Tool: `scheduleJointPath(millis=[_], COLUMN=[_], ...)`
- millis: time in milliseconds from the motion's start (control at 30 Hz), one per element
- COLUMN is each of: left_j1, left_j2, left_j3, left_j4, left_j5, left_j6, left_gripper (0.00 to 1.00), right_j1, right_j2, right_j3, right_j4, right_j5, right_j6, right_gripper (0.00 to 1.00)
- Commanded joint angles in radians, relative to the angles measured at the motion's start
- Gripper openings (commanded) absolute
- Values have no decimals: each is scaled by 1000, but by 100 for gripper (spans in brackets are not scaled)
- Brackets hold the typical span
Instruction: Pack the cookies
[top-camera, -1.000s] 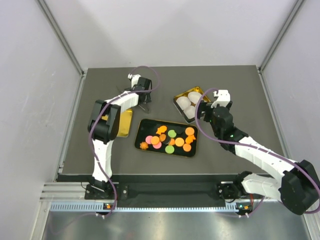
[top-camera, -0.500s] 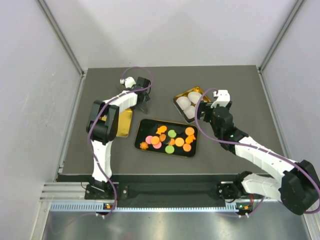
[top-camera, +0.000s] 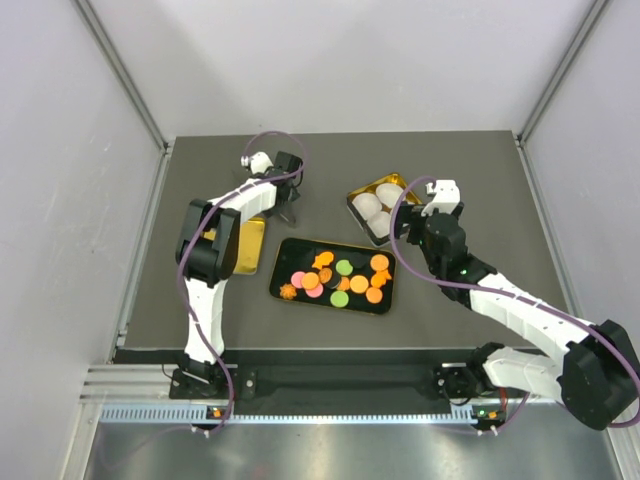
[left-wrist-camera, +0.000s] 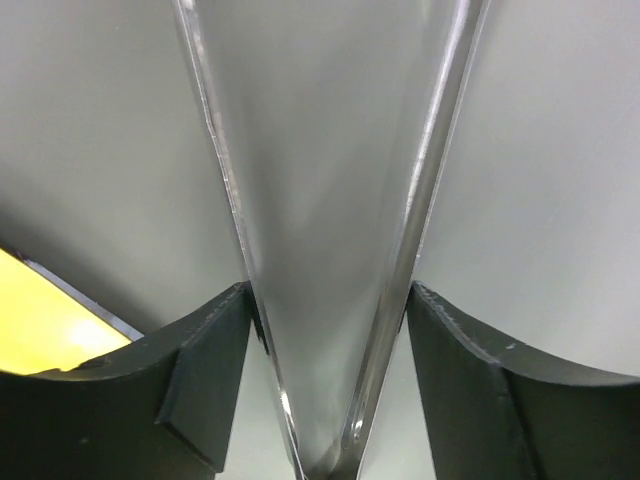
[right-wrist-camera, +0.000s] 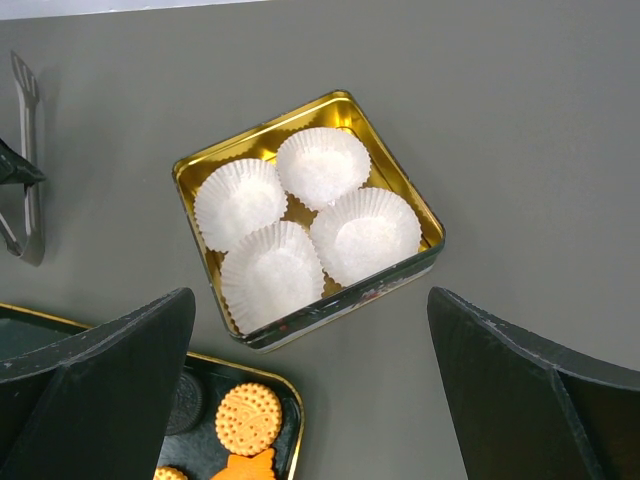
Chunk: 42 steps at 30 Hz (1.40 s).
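Top view: the cookies (top-camera: 340, 280) are seen lying in a black, gold-rimmed tray (top-camera: 300, 250) at the centre of the dark desk (top-camera: 480, 170). There are approx. a dozen, in orange, pink & green, all inside the tray. A square gold tin (top-camera: 352, 197) is set just beyond the tray's far right corner, w/ white paper cups (top-camera: 372, 208) in it. A yellow flat piece (top-camera: 250, 248) is seen just left of the tray, partly covered by the left arm. The left hand (top-camera: 287, 200) is held beyond the tray's far left corner, pointing down at the desk. The right hand (top-camera: 420, 215) is held just right of the tin. Neither hand is over the cookies

Left wrist view: the two dark fingers (left-wrist-camera: 200, 380) of the left hand are seen either side of a pair of shiny metal tongs (left-wrist-camera: 230, 200), which narrow toward the bottom of the view. Each blade runs along a finger's inner edge. Whether the tongs are actually clamped or only straddled cannot be told. A yellow patch is seen at lower left

Right wrist view: the right hand (right-wrist-camera: 310, 295) is spread wide, w/ nothing between its fingers (right-wrist-camera: 100, 390). The tin (right-wrist-camera: 345, 98) is seen below it on the desk, w/ 4 paper cups (right-wrist-camera: 300, 210) packed 2x2, touching. The near left corner shows part of the tray (right-wrist-camera: 292, 400), w/ a round orange cookie (right-wrist-camera: 248, 418), a star-like orange one below it & a dark one beside it. The tongs (right-wrist-camera: 25, 160) are seen at far left, apart from tin & tray
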Motion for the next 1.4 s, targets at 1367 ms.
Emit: scheduleJointPath(millis=[1367], left_j1=[-82], left_j2=[-564], left_j3=[-72], left_j4=[-242], left_j5=[175], left_j6=[559], left_gripper=[50], right_j1=[-10], right_j2=[26], right_j3=[71], right_j4=[-16], right_j5=[20], right_j6=[-1], right_gripper=[100])
